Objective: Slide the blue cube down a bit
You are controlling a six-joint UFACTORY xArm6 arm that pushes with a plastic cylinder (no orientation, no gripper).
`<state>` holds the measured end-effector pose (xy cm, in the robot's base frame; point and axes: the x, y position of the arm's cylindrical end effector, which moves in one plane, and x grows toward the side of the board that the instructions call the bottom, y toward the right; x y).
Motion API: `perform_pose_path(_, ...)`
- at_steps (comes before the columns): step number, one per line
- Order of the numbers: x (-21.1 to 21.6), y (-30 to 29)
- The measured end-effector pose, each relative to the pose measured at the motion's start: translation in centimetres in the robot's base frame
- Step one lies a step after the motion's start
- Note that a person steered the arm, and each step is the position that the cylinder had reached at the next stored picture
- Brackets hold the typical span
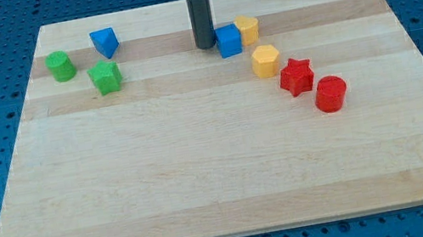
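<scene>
The blue cube (228, 40) sits on the wooden board (217, 152) near the view's top, right of centre. It touches a yellow block (247, 29) on its right. My tip (206, 46) rests on the board just left of the blue cube, very close to its left side or touching it. The dark rod rises straight up out of the view's top.
A yellow block (265, 60), a red star (297, 76) and a red cylinder (330, 93) run diagonally toward the view's lower right. At the view's upper left are a blue triangular block (104, 42), a green cylinder (60, 65) and a green star-like block (105, 77).
</scene>
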<state>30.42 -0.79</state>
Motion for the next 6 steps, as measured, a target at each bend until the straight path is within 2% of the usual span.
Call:
perform_pose_path(1, -4.2, 0.1)
perform_pose_path(2, -5.1, 1.4)
perform_pose_path(4, -1.4, 3.0)
perform_pose_path(6, 0.5, 4.2)
